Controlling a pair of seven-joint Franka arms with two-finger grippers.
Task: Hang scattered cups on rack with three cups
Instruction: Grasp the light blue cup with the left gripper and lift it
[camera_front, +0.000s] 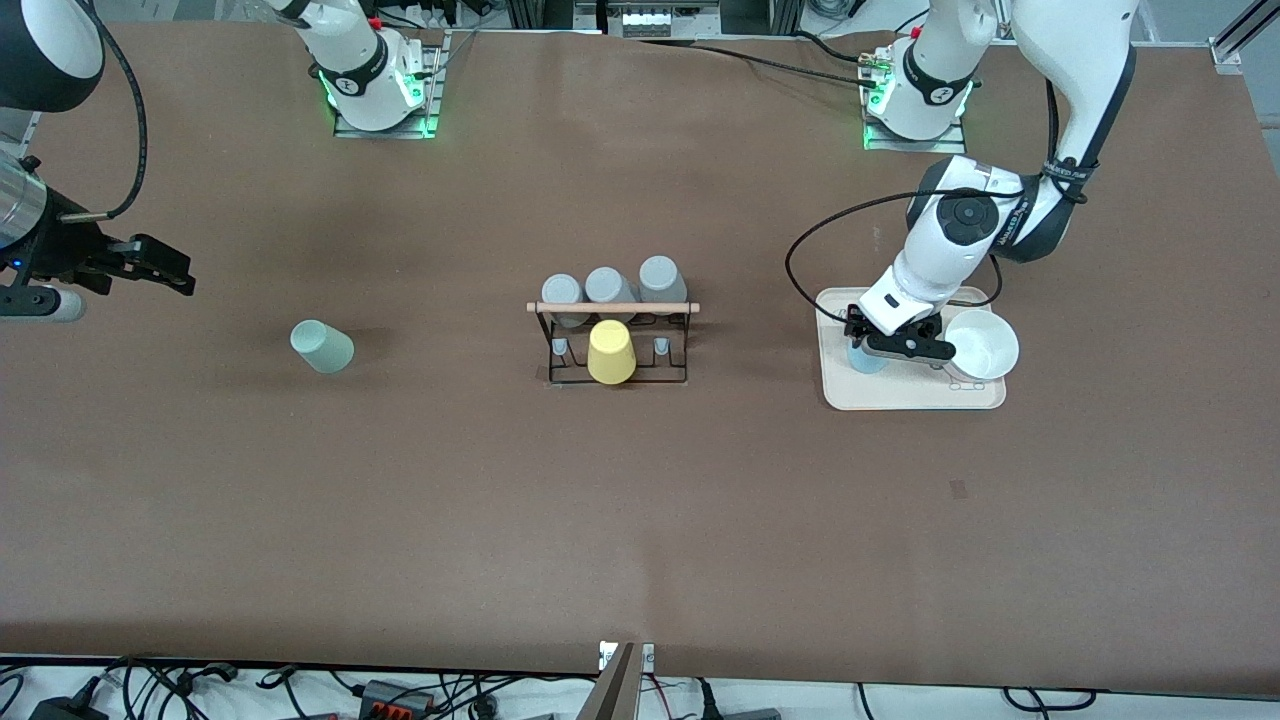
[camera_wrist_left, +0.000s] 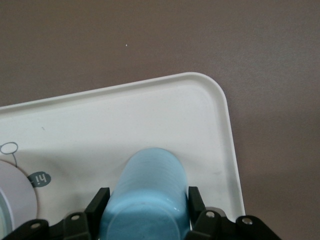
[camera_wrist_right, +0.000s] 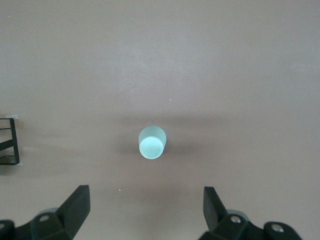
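The light blue cup (camera_front: 864, 359) stands on the beige tray (camera_front: 900, 398) at the left arm's end of the table. My left gripper (camera_front: 874, 344) is shut on it, and in the left wrist view its fingers (camera_wrist_left: 98, 204) press both sides of the light blue cup (camera_wrist_left: 146, 192). The mint-green cup (camera_front: 322, 346) stands on the table toward the right arm's end. My right gripper (camera_front: 172, 270) hangs open and empty above the table, short of that cup (camera_wrist_right: 151, 142). The black wire rack (camera_front: 615, 345) with its wooden rod stands mid-table.
Three grey cups (camera_front: 610, 287) hang on the rack's row farther from the front camera, and a yellow cup (camera_front: 611, 352) on its nearer row. A white bowl (camera_front: 981, 344) sits on the tray beside the blue cup. A corner of the rack (camera_wrist_right: 10, 142) shows in the right wrist view.
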